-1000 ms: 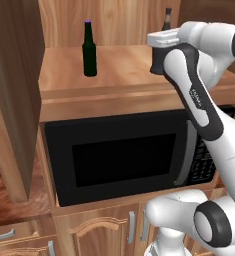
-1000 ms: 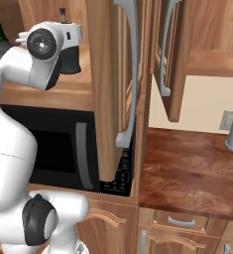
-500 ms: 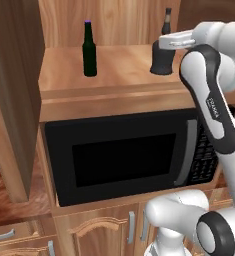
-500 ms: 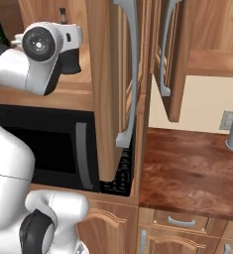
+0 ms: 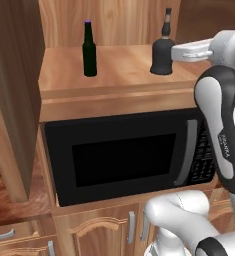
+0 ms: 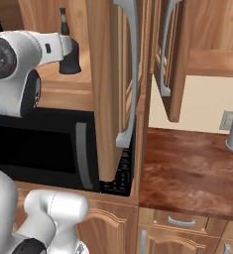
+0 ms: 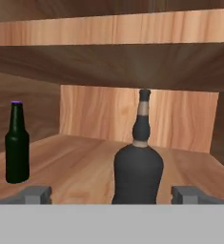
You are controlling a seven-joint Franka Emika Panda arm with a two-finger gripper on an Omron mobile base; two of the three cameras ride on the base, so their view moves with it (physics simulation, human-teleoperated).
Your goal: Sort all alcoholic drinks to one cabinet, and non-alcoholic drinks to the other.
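The gripper (image 7: 111, 195) stands wide open, its two fingertips (image 7: 35, 194) spread to either side of the squat black bottle (image 7: 137, 167) and holding nothing. In the hand view that bottle stands upright on the wooden shelf (image 7: 75, 171), just beyond the gap between the fingers, nearer the right one, and not touching either one. The slim green bottle (image 7: 17, 144) with the purple cap stands upright farther left on the same shelf, well apart from the black one. From the left base view, the black bottle (image 5: 162, 49) sits at the right of the cabinet floor above the microwave (image 5: 124, 155), just beside the white hand, and the green bottle (image 5: 89, 49) stands to its left.
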